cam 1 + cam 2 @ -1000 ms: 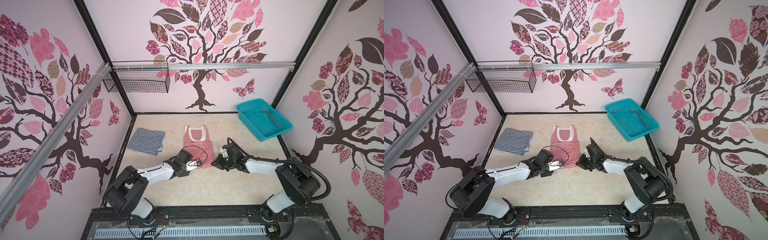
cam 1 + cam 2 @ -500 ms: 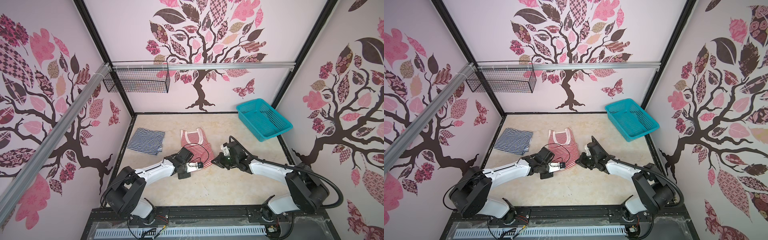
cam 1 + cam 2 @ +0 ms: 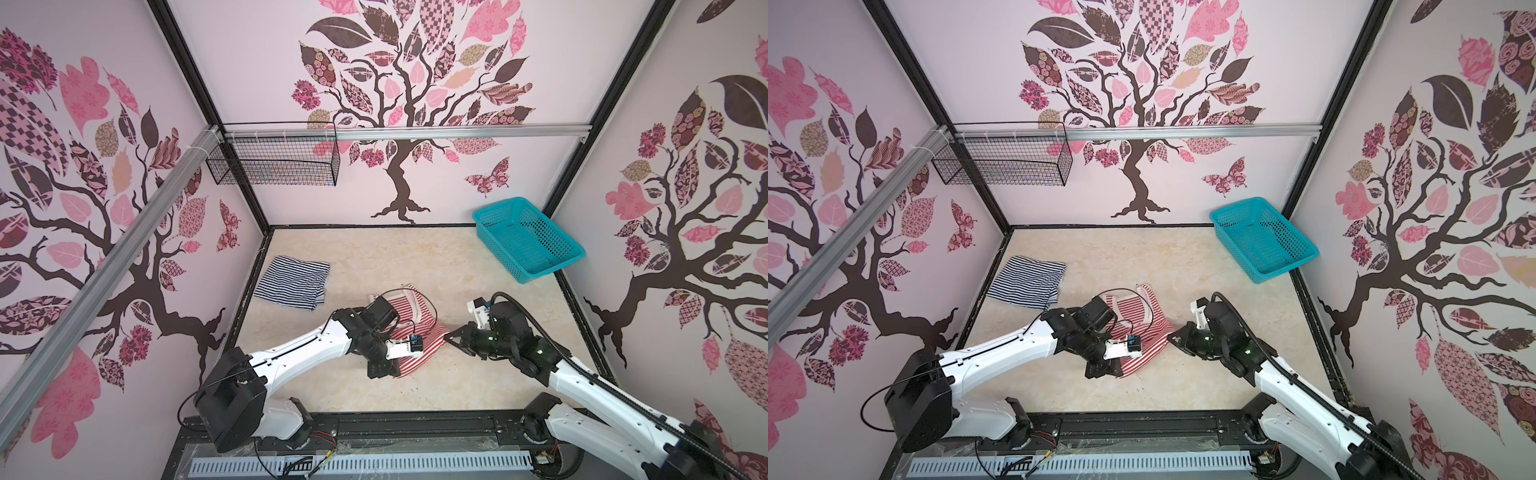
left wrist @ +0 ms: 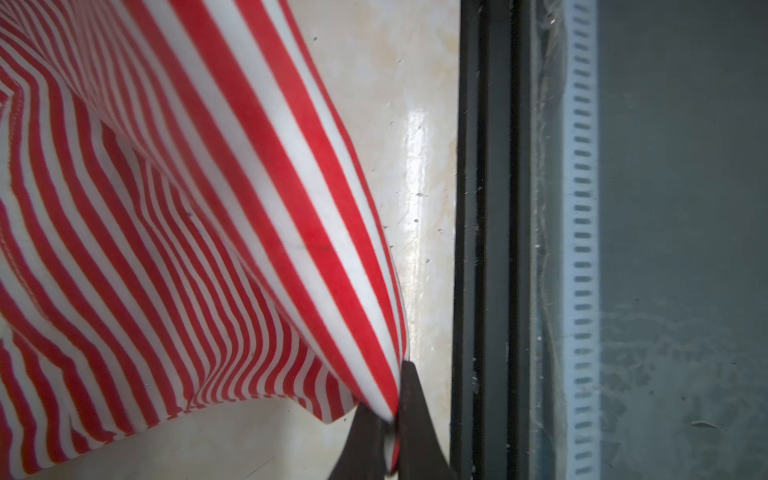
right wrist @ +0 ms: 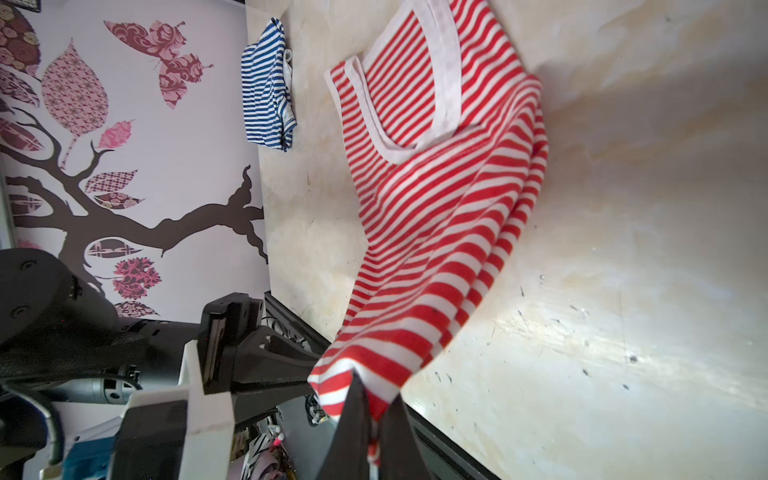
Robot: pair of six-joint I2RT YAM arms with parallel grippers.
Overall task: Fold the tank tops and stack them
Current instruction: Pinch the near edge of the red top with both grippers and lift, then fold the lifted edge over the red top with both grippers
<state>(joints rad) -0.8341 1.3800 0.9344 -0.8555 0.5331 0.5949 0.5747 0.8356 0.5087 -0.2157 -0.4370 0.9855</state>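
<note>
Top views: red-and-white tank top (image 3: pixel 420 308) mid tabletop (image 3: pixel 374 253), near hem lifted; navy-and-white tank top (image 3: pixel 293 282) folded, far left | Left wrist: just pinched hem corner with left end effector (image 4: pixel 391 419) | Right wrist: pinching other corner with right end effector (image 5: pixel 374 415); fold next

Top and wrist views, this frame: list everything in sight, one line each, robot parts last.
red-and-white tank top: 1, red and white stripes with pale edging, mid-table, near hem lifted
navy-and-white tank top: 1, navy and white stripes, folded, far left of table
plastic basket: 1, teal, far right corner
wire basket: 1, black, hanging high, back left corner
table: 1, beige, marbled
left gripper: 1, black, shut on one hem corner of the red-and-white tank top
right gripper: 1, black, shut on the other hem corner
</note>
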